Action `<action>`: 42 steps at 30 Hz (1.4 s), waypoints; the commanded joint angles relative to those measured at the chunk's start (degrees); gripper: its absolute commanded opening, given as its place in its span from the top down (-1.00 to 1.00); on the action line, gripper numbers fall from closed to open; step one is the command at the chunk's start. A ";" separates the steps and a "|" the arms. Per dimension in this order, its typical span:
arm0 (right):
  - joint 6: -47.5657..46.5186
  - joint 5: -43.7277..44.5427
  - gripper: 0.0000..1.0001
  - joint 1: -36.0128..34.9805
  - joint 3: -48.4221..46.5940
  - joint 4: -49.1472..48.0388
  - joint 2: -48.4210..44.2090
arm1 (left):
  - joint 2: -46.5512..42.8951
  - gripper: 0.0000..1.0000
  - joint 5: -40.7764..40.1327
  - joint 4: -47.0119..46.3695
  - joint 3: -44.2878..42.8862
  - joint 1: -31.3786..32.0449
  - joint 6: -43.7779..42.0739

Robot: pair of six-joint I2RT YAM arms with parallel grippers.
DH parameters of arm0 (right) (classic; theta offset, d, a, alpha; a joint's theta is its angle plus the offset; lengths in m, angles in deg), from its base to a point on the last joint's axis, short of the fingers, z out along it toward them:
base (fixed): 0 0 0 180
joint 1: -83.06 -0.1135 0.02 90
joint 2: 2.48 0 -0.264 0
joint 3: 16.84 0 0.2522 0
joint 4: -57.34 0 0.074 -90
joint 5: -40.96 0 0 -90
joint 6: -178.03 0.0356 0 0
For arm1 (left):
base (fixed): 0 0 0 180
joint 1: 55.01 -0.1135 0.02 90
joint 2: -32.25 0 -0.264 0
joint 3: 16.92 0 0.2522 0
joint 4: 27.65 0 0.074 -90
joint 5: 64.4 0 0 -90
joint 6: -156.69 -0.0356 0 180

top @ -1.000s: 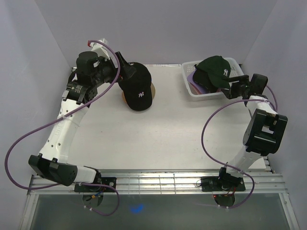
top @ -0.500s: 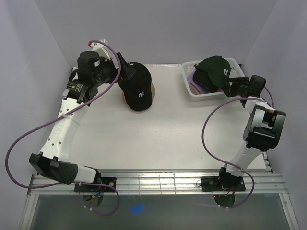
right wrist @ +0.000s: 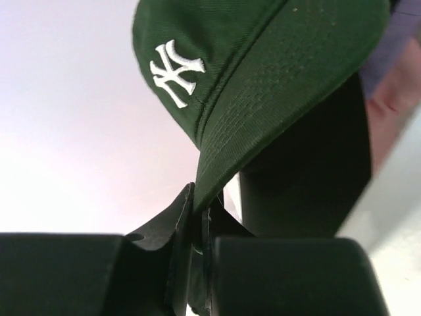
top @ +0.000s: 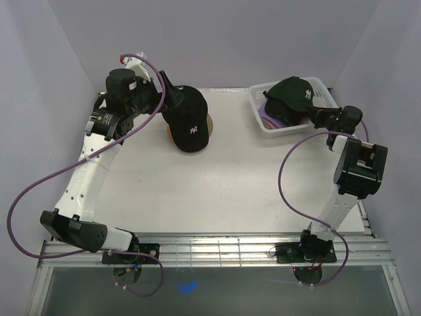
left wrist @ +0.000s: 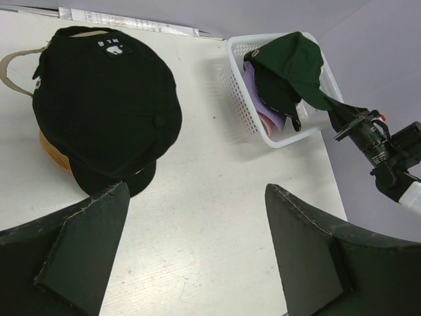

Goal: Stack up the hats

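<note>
We have 1 black hat (top: 189, 124) on the wooden stand (left wrist: 52, 155); stacking has barely begun. Our right end effector (right wrist: 197, 214) pinches the brim of the dark green hat (top: 293, 91) in the basket (top: 286, 130). The left end effector (left wrist: 196, 194) stands spread near the black hat.

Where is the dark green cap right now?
Top view, far right: the dark green cap lies over other caps in the white basket, its brim pinched by the right gripper.

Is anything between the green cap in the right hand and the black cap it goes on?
Nothing visible: bare table lies between the basket and the black cap. The right hand pinches the brim of the green cap; only the basket wall needs clearing.
</note>
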 commanded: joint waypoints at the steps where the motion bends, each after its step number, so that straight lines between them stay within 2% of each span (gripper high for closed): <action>1: 4.35 -1.72 0.84 -0.36 -1.23 -10.81 1.56 | -0.58 -0.88 -0.71 0.67 -2.01 -0.23 -0.66; 8: 10.07 -1.63 0.84 -1.32 -8.50 -31.02 3.49 | -0.76 -0.89 -0.62 0.67 -1.92 -0.23 -0.66; 16: 10.69 -1.81 0.84 -3.17 -18.45 -40.36 6.31 | -0.58 -0.89 -0.36 0.93 -2.62 -0.31 -1.10; 22: 10.68 -2.86 0.84 -4.49 -25.48 -40.98 8.68 | -0.49 -0.89 -0.27 1.20 -3.15 -0.31 -1.10; 29: 9.11 -4.35 0.84 -9.22 -26.02 -40.97 5.44 | -0.32 -0.89 -0.01 0.76 -3.41 -0.31 -0.48; 35: 4.81 -2.25 0.84 -19.76 -26.63 -39.84 3.23 | -0.58 -0.89 0.61 1.02 -4.73 -0.23 0.39; 42: 0.15 1.97 0.84 -33.12 -33.30 -34.48 6.83 | -1.99 -0.89 1.22 1.20 -4.82 -0.31 2.32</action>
